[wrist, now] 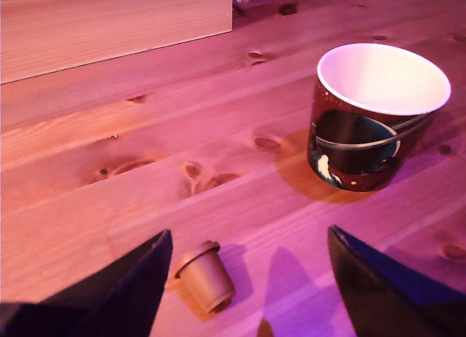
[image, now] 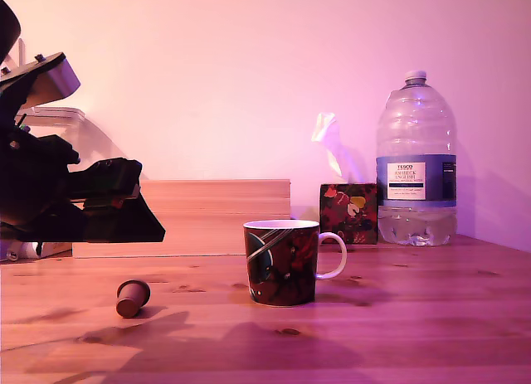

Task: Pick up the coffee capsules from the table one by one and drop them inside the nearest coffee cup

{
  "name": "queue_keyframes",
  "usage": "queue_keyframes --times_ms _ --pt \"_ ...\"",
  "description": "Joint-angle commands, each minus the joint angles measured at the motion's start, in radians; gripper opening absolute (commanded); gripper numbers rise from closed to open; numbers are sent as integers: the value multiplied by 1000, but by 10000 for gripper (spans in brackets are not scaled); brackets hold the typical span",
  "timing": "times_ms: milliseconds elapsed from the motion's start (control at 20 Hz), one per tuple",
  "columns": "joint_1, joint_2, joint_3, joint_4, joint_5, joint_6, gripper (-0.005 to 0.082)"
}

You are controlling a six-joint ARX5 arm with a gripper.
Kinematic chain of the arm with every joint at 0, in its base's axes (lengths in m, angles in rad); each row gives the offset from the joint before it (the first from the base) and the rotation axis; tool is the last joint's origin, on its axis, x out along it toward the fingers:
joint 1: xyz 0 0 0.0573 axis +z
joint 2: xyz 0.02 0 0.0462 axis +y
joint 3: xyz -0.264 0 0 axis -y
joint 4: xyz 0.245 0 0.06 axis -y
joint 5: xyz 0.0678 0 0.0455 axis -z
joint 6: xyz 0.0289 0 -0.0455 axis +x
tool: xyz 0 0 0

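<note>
there, capsule (image: 132,298) toppled sideways on table (image: 398,318), unheld

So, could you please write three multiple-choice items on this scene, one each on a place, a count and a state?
1. In the exterior view, where is the coffee capsule?
A. Inside the mug
B. On the table, left of the mug
C. On the tissue box

2. How many capsules are visible?
A. One
B. Two
C. Three

3. How is the tool?
A. Shut on the capsule
B. Shut, empty
C. Open

Answers: 1 B, it lies on its side on the table left of the mug. 2 A, only one shows. 3 C, its fingers stand wide apart in the wrist view.
</note>
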Motion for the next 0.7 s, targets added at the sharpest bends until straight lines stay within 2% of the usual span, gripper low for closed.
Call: queue_keyframes --times_ms 0,650 --pt "6 -13 -11 -6 1 4 591" --pt "21 -11 -41 18 0 2 590"
